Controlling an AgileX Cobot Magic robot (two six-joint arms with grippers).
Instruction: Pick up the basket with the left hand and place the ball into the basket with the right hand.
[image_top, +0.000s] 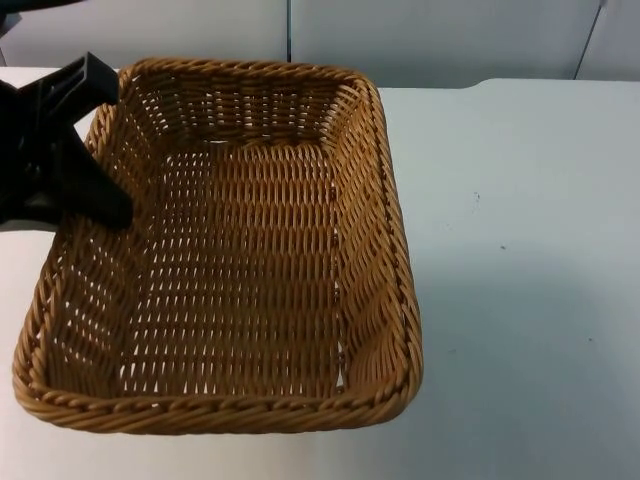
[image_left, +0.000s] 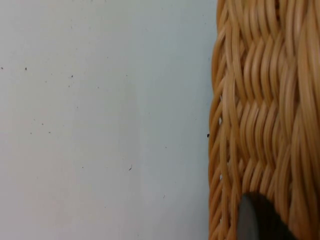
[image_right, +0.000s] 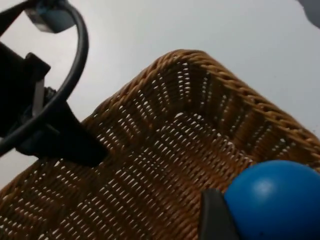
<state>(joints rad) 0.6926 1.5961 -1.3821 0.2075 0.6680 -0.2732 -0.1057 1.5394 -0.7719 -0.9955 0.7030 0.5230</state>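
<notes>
You have the basket (image_top: 240, 270) toward the left of the desk (image_top: 520, 250), with the left claw (image_top: 95, 195) on its left wall. The ball (image_right: 275, 200) sits in the right claw (image_right: 235, 220), not yet over the basket.

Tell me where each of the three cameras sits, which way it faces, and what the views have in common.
Top view: fixed above, looking down and forward at the basket on the white table; the left gripper clamps its left wall.
Left wrist view: on the left arm, looking along the gripper at the basket's outer weave and the table; a black fingertip shows.
Right wrist view: on the right arm, higher than the basket, looking at the blue ball held in the right gripper; the left gripper shows.
All three share the basket.
</notes>
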